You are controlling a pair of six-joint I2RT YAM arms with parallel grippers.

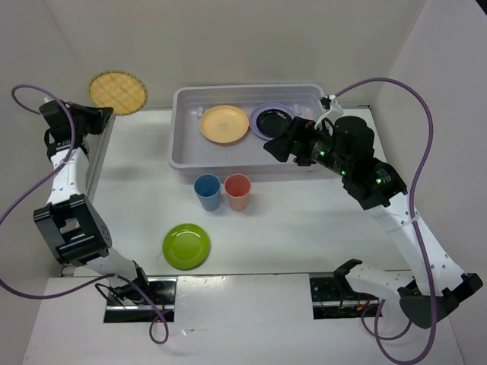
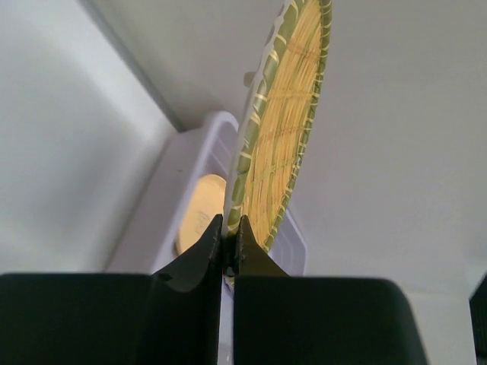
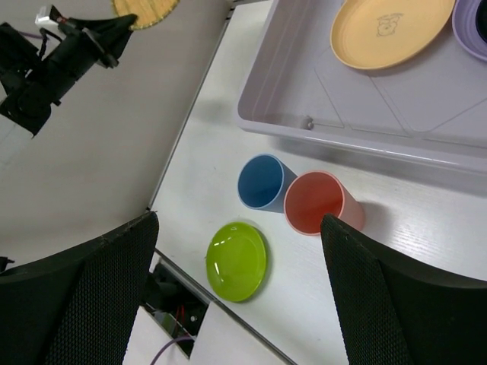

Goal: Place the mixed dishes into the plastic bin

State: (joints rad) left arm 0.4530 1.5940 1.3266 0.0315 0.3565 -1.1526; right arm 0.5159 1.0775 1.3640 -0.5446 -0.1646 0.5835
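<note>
The step in hand is, by my judgement, the woven disc's (image 1: 118, 92) transfer. The left gripper (image 2: 228, 230) is clenched on the disc's lower rim and holds it off the table at the upper left of the top view, well apart from the plastic bin (image 1: 190, 146) at upper centre. The next move calls for carrying the disc rightward over the bin's left wall, tilting it flat and letting go onto the pale orange plate (image 1: 224, 124).

The right gripper (image 1: 278, 143) hangs over the bin's right part, jaws spread wide with nothing between them. The lilac plate (image 1: 259, 128) with the black plate (image 1: 272, 119) on it lies in the bin beside it. The blue cup (image 3: 262, 182) and coral-red cup (image 3: 313, 201) stand touching just below the bin's near wall, and the lime green plate (image 3: 237, 261) lies lower left of them.

The disc is a thin, stiff weave of yellow straw with a green-and-white bound edge, rough and easy to pinch. The plates look like smooth, glossy plastic, round and shallow. The cups are tapered, open-topped and matte. The bin is pale, smooth plastic with rounded corners and a rolled rim.
</note>
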